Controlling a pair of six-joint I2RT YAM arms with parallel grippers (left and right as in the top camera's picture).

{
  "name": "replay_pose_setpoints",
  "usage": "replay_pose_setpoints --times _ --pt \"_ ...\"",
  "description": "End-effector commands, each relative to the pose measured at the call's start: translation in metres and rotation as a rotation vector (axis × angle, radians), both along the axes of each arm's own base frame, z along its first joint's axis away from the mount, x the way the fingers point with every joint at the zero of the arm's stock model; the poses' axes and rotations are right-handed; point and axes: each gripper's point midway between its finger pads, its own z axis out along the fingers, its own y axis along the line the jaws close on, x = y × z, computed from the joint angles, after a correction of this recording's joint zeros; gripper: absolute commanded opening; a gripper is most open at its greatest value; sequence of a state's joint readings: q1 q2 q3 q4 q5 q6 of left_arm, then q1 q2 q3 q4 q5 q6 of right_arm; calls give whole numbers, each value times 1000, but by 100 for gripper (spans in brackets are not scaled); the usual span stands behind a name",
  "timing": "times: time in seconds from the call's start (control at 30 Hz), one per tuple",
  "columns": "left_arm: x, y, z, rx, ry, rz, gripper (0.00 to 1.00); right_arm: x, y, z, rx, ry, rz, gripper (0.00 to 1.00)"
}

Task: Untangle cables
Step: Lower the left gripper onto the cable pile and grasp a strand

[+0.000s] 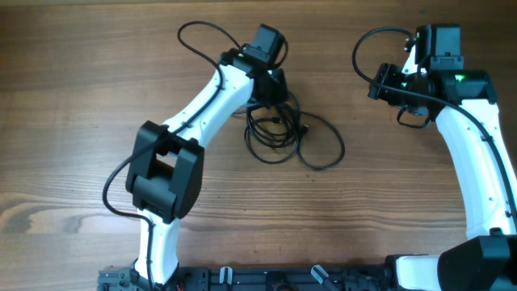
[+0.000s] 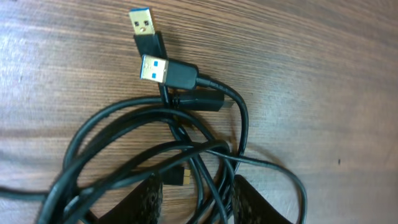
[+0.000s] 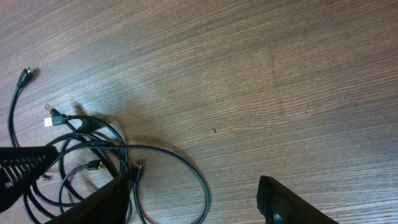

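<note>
The thin black cables (image 1: 279,133) lie in a tangled pile at the table's middle, with one loop spread out to the right (image 1: 323,145). My left gripper (image 1: 271,90) is above the pile's upper edge. In the left wrist view it (image 2: 199,202) is open, with several strands (image 2: 186,149) showing below, between its fingers; two blue-tongued USB plugs (image 2: 158,68) lie just beyond. My right gripper (image 1: 378,83) is open and empty, to the right of the pile. In the right wrist view it (image 3: 193,199) is wide open over bare wood, with the cables (image 3: 99,155) to its left.
The table is brown wood (image 1: 81,97). Thicker black arm wires arc beside each wrist, one on the left (image 1: 198,32) and one on the right (image 1: 367,40). The arm bases stand along the front edge (image 1: 266,279).
</note>
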State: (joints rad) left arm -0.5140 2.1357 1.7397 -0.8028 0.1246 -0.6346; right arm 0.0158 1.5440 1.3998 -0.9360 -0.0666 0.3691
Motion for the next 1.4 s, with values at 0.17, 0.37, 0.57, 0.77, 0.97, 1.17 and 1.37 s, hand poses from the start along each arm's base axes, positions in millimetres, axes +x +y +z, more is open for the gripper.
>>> replay_pose_setpoints --times 0.17,0.37,0.57,0.77,0.97,1.17,1.37 --pt "0 5 -8 107 -48 363 38 2 0 1 1 4 1 67" --pt "2 12 -19 122 -44 491 37 0 0 0 0 12 2 67" --pt "0 12 -35 131 -16 518 37 -1 0 -1 0 15 1 67" --pt "1 10 -34 132 -24 487 38 -1 0 -1 0 15 1 67" --pt "19 -13 -25 254 -218 -191 40 -1 0 -1 -4 14 9 67" --pt "8 -4 -31 442 -256 -708 46 -1 0 -1 -4 17 10 68" --pt "6 9 -34 486 -241 -854 32 -2 0 -1 -10 20 22 68"
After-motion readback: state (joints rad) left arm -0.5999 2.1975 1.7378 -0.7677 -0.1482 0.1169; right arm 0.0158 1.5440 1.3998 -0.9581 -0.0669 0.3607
